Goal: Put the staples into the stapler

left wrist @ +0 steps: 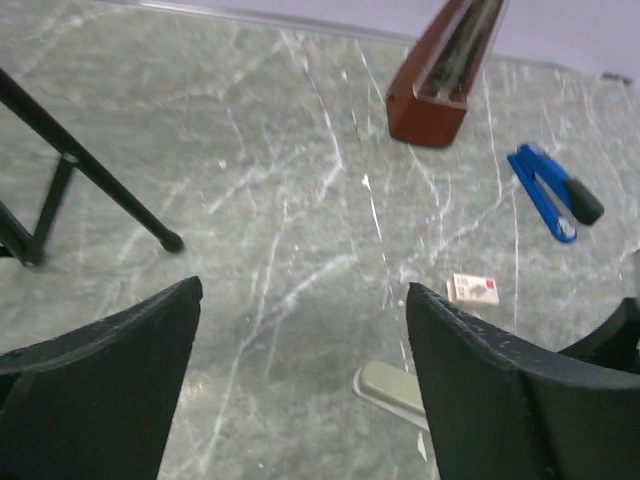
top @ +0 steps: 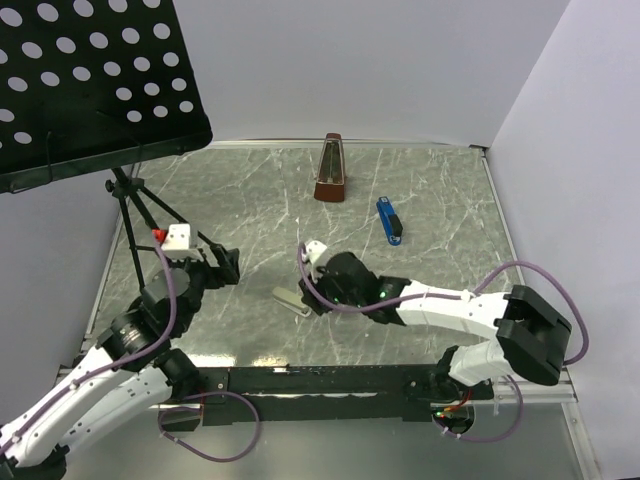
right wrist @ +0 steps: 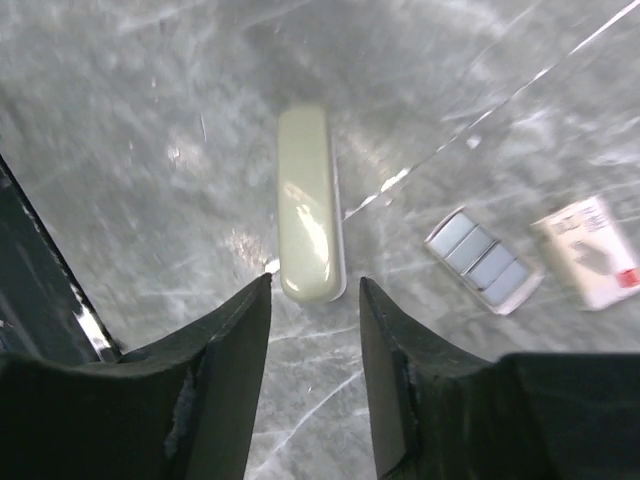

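A pale green stapler (right wrist: 310, 205) lies flat on the marble table (top: 420, 250), its near end just beyond my right gripper's (right wrist: 315, 285) tips. That gripper is open and holds nothing. To the right of it sit the staples: a small open tray with silvery strips (right wrist: 483, 260) and a whitish box with red print (right wrist: 590, 250). My left gripper (left wrist: 300, 295) hovers wide open and holds nothing. From there the pale stapler (left wrist: 392, 388) pokes out beside the right finger, and the staples box (left wrist: 474, 289) lies farther off. In the top view the pale stapler (top: 290, 298) sits between both grippers.
A blue stapler (top: 390, 220) lies at the back right, and a brown metronome (top: 331, 170) stands at the back centre. A black music stand (top: 90, 80) overhangs the left, its tripod legs (left wrist: 100, 180) planted on the table near my left arm.
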You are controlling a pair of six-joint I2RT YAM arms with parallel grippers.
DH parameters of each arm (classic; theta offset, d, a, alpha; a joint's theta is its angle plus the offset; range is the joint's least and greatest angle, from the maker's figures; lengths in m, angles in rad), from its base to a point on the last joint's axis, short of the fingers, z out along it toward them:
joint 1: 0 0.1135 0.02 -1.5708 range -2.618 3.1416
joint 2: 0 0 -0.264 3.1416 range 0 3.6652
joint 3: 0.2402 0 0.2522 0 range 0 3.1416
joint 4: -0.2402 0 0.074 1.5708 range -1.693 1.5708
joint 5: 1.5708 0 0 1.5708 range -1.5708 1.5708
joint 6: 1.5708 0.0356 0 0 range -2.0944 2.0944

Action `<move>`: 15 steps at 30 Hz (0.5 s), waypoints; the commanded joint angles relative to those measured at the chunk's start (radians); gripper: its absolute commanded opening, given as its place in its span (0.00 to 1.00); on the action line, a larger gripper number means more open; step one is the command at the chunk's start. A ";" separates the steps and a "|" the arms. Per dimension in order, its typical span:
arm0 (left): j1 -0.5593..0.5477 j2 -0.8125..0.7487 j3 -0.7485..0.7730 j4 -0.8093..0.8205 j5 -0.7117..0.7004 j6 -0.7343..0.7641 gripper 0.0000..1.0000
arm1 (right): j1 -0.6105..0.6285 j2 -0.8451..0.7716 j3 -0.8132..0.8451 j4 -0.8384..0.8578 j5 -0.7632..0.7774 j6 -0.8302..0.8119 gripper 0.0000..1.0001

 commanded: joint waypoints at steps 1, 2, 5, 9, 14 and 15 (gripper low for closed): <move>0.057 -0.060 -0.014 0.049 -0.028 0.058 0.91 | 0.006 0.024 0.200 -0.281 0.057 0.005 0.46; 0.069 -0.069 -0.017 0.051 -0.024 0.060 0.94 | 0.006 0.041 0.226 -0.344 0.057 0.007 0.45; 0.108 -0.105 -0.028 0.066 0.010 0.061 0.98 | 0.009 0.103 0.308 -0.422 0.057 0.018 0.45; 0.155 -0.131 -0.037 0.087 0.051 0.075 0.99 | 0.021 0.197 0.415 -0.505 0.044 0.027 0.44; 0.206 -0.128 -0.037 0.097 0.120 0.075 0.99 | 0.034 0.269 0.481 -0.566 0.044 0.034 0.43; 0.221 -0.129 -0.039 0.097 0.137 0.075 0.99 | 0.037 0.289 0.492 -0.577 0.044 0.036 0.42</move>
